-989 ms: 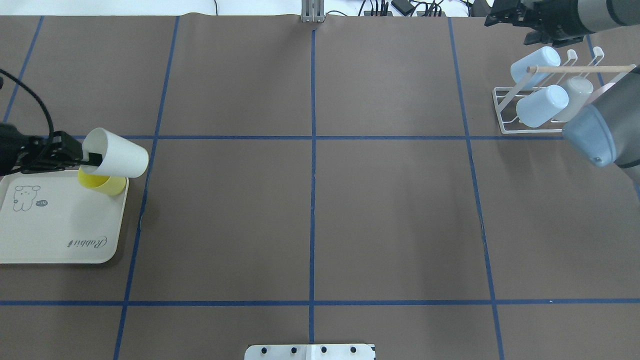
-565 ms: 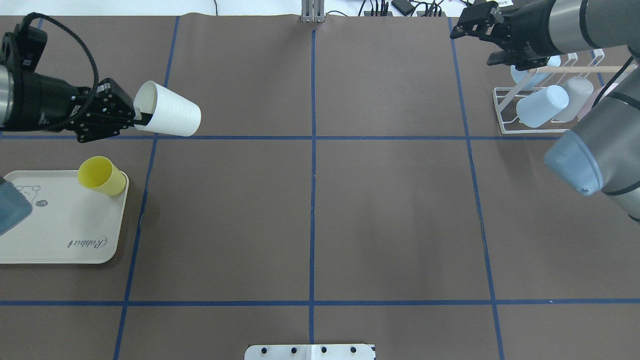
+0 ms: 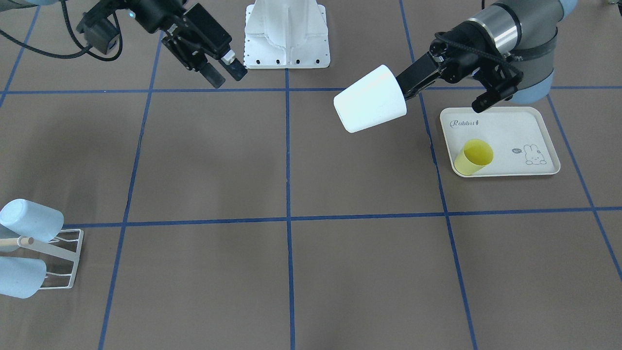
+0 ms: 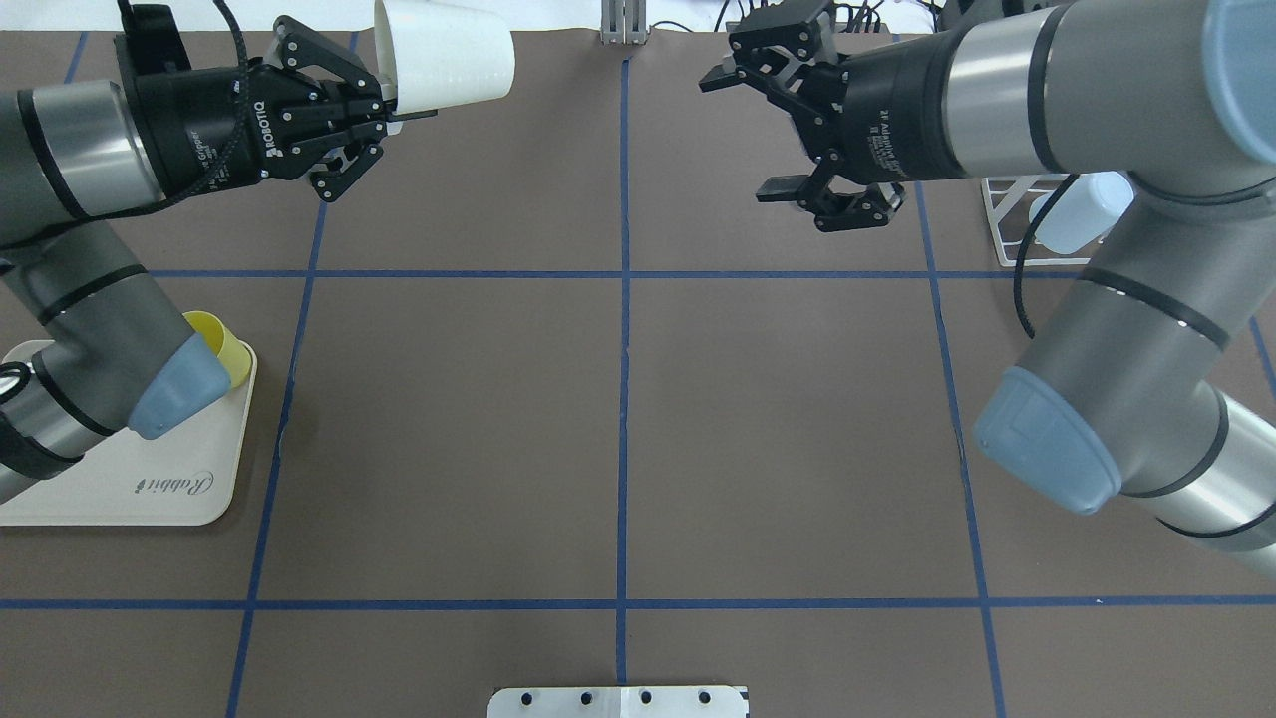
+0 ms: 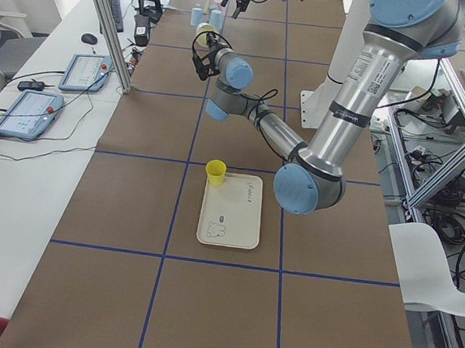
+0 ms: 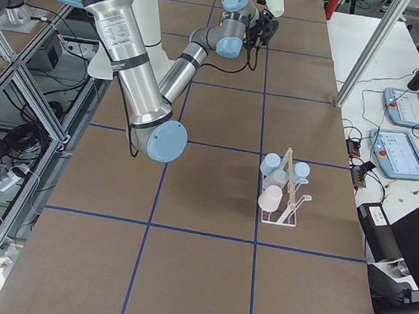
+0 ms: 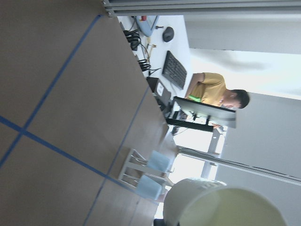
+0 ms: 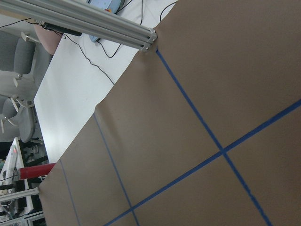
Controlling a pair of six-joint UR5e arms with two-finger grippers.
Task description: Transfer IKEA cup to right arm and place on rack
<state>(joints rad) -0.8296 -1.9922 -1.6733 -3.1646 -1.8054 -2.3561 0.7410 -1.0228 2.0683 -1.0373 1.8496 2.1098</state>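
- The white IKEA cup [image 4: 449, 55] hung sideways off my left gripper [image 4: 392, 105], which was clamped on its rim with one finger inside.
- My right gripper [image 4: 750, 135] faced it, well apart, jaws wide and empty.
- I judged that the thin rim pinch could let the cup pivot at handover.

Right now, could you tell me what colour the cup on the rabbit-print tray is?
The cup is yellow, seen best in the exterior front-facing view.

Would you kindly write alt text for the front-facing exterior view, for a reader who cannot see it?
The left claw holds a white cup sideways in the air, across from the open, empty right claw. A yellow cup sits on a cream tray; the rack holds blue cups.
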